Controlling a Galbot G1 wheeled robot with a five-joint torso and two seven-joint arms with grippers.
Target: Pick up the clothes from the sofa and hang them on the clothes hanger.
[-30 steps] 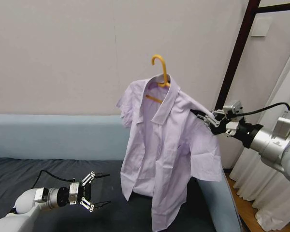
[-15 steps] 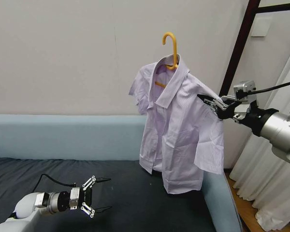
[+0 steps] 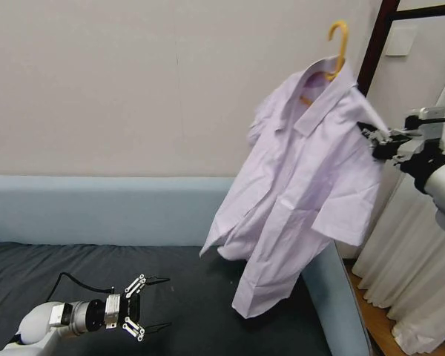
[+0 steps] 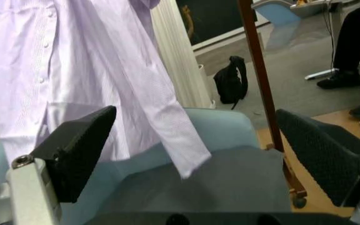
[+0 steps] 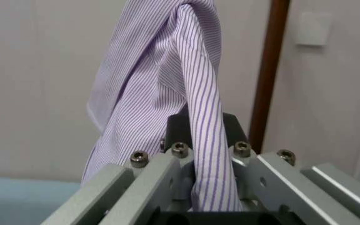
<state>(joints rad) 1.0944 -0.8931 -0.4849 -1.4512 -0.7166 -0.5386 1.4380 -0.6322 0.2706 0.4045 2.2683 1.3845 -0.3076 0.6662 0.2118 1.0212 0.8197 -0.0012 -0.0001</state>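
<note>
A pale purple striped shirt [image 3: 304,185] hangs on a yellow hanger [image 3: 337,46], held high in the air at the right, its hem swinging out to the left over the sofa. My right gripper [image 3: 372,138] is shut on the shirt's shoulder; the striped cloth [image 5: 192,117] is pinched between its fingers. The hanger's hook is just left of the dark wooden rack post [image 3: 373,44]. My left gripper [image 3: 150,304] stands open low over the dark sofa seat [image 3: 74,267], holding nothing. The left wrist view has the shirt [image 4: 73,70] hanging ahead between its pads [image 4: 80,145].
A light blue sofa back [image 3: 96,211] runs along the white wall. White curtains [image 3: 415,297] hang at the far right past the sofa's arm [image 3: 334,297]. A black bag [image 4: 231,82] lies on the floor beyond the rack post [image 4: 261,75].
My right gripper has carried the shirt and hanger up and to the right, toward the rack post. The shirt's hem now swings out leftward. The left arm has barely moved.
</note>
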